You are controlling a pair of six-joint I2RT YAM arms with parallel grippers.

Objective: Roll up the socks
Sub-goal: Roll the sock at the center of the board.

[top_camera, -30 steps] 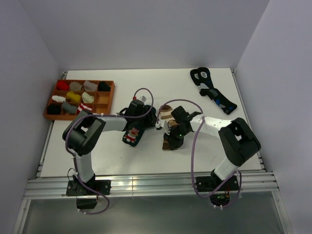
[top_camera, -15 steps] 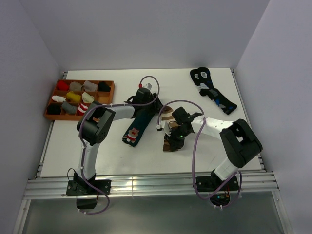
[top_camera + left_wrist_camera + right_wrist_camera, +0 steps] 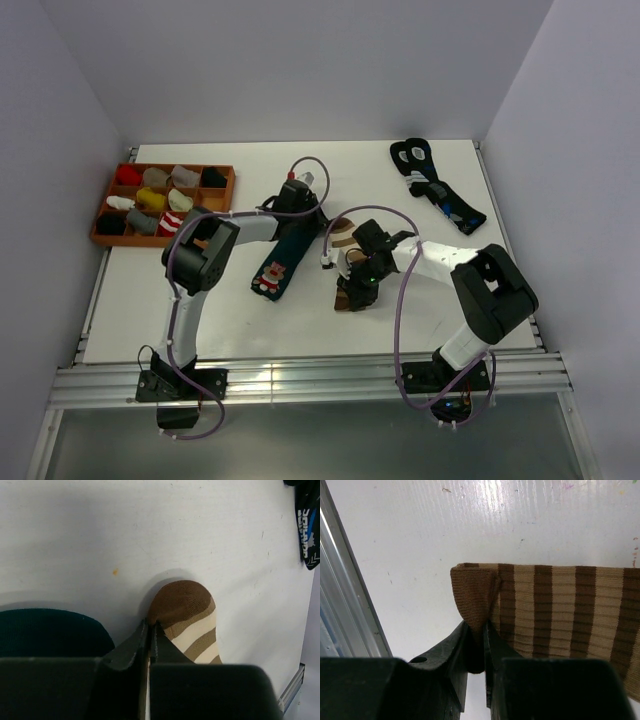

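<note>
The brown sock with cream stripes [image 3: 342, 233] lies lengthwise mid-table, beside the dark green sock [image 3: 285, 248] with the bear figure. My right gripper [image 3: 358, 282] is shut on the brown sock's near end. In the right wrist view a folded corner of the sock [image 3: 560, 610] is pinched between the jaws of the right gripper [image 3: 476, 625]. My left gripper [image 3: 305, 205] is shut. In the left wrist view its tips [image 3: 150, 626] meet the edge of the sock's rounded brown toe [image 3: 187, 615]. I cannot tell whether any fabric is caught there. The green sock [image 3: 50, 630] lies to the left.
An orange tray [image 3: 229, 195] of rolled socks sits at the far left. A pair of black socks with blue-and-white marks [image 3: 435, 185] lies at the far right, its tip at the edge of the left wrist view [image 3: 306, 525]. The table's metal front rail [image 3: 340, 600] is close by.
My left arm swung away from over the green sock toward the far side, by the brown sock's toe, and its jaws closed. The right gripper kept its hold and barely moved.
</note>
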